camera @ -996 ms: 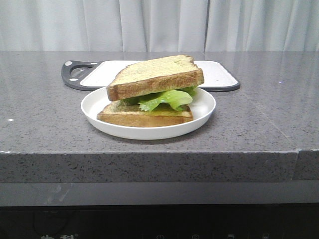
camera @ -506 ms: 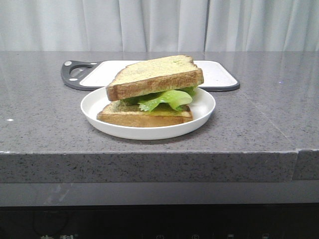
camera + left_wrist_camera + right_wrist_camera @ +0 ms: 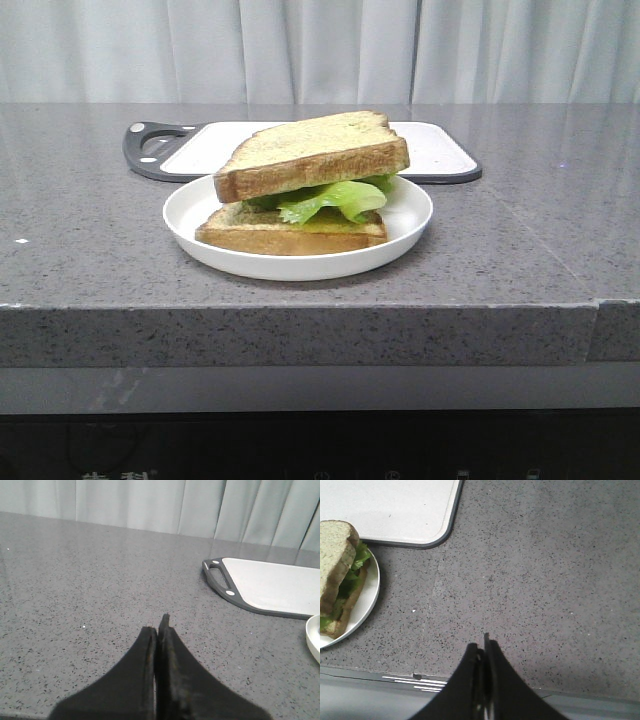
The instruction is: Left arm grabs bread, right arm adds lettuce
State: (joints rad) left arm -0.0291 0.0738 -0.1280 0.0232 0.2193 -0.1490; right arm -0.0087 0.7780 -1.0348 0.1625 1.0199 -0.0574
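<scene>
On the white plate (image 3: 190,225) lies a sandwich: a thick bread slice (image 3: 310,152) tilted on top, the green lettuce (image 3: 335,198) under it, and a thinner slice (image 3: 290,232) at the bottom. The right wrist view shows the same bread (image 3: 334,560) and lettuce (image 3: 356,567) on the plate (image 3: 365,602). My left gripper (image 3: 157,624) is shut and empty over bare countertop, well away from the plate (image 3: 314,637). My right gripper (image 3: 482,645) is shut and empty near the counter's front edge, off to the side of the plate. Neither arm shows in the front view.
A white cutting board with a dark grey rim and handle (image 3: 150,145) lies behind the plate, also visible as the board (image 3: 280,587) and the board (image 3: 390,507). The grey speckled counter (image 3: 520,230) ends in a front edge (image 3: 395,675). Curtains hang behind.
</scene>
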